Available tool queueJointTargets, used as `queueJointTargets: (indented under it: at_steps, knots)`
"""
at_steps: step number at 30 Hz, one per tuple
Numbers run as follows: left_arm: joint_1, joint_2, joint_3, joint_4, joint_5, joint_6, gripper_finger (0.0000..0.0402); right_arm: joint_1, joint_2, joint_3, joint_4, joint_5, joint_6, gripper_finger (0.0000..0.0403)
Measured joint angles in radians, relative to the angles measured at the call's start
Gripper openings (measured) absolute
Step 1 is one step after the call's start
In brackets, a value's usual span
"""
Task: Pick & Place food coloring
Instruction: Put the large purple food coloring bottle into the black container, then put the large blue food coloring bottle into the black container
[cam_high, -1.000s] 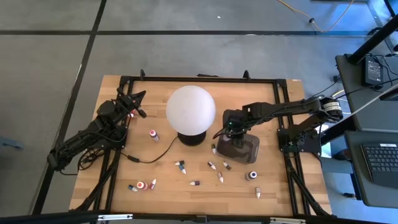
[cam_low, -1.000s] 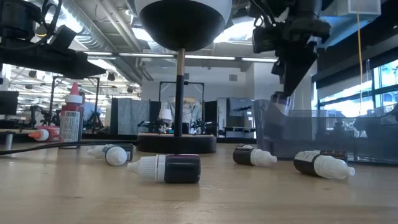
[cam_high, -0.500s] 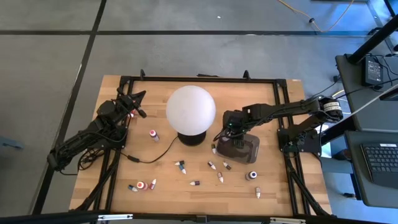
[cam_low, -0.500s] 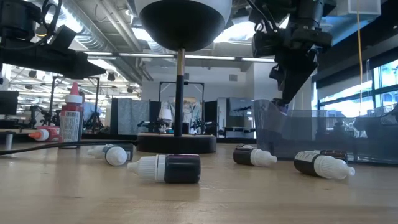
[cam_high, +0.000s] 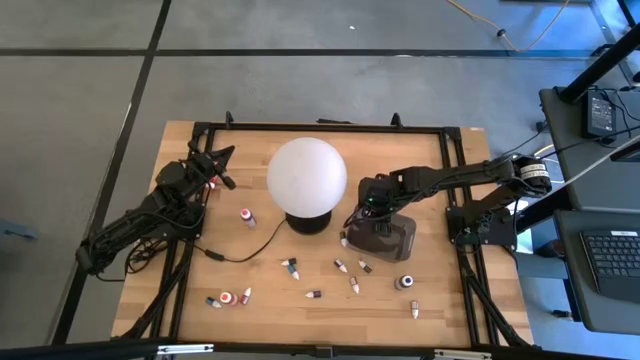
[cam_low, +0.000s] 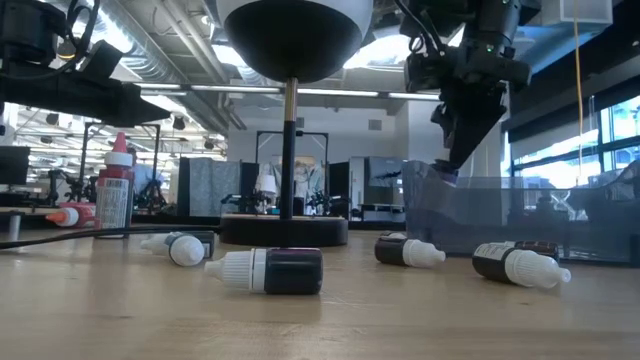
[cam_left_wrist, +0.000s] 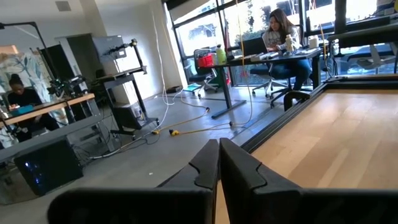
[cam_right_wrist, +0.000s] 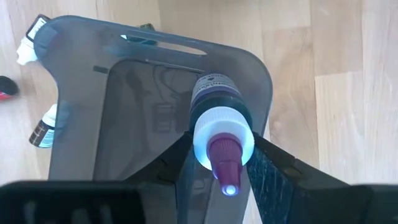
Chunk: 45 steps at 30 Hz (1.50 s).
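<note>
I have the right gripper (cam_right_wrist: 225, 163) over the dark tray (cam_right_wrist: 81, 93), and it pinches one little food coloring bottle (cam_right_wrist: 219, 118) between its two fingers. The bottle hangs well above the tray's floor, about level with its rim. Its long side runs out ahead of the gripper, with the white cap and purplish tip pointing back toward the wrist and the dark body pointing away, down at the tray.

I think the job is only just starting. The tray looks bare in the right wrist view (I cannot see any bottle lying in it), so this one would be the first to go in. I still have to let go of it.

Lots more bottles wait on the counter (cam_high: 260, 305). Two lie just beside the tray, close to my gripper, and more lie farther out in front of it, most on their sides. One red bottle (cam_low: 114, 188) stands up, well away.

My left gripper (cam_high: 222, 154) waits far off at the counter's other side, fingers pressed together, holding nothing.
</note>
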<state>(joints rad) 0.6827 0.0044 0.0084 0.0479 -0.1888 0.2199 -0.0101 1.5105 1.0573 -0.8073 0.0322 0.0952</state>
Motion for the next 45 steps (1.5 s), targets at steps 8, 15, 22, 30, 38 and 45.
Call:
queueJointTargets:
  at_steps: [8,15,22,30,38,45]
  knots:
    - [0.0,0.0,0.0,0.0,0.0,0.0,0.0011,0.0,0.0,0.0,0.0,0.0,0.0,0.0132]
    - [0.0,0.0,0.0,0.0,0.0,0.001,0.0009,0.0,0.0,0.0,0.0,0.0,0.001,0.0132]
    - [0.0,0.0,0.0,0.0,0.0,0.0,0.0011,0.0,0.0,0.0,0.0,0.001,0.001,0.0132]
    - [0.0,0.0,0.0,0.0,0.0,0.0,0.0009,0.0,0.0,0.0,-0.001,0.001,0.001,0.0171]
    - [0.0,0.0,0.0,0.0,0.0,0.0,0.0012,0.0,0.0,0.0,-0.001,0.001,0.001,0.0192]
    - [0.0,0.0,0.0,0.0,0.0,0.0,0.0009,0.0,0.0,0.092,-0.143,0.001,0.006,0.0192]
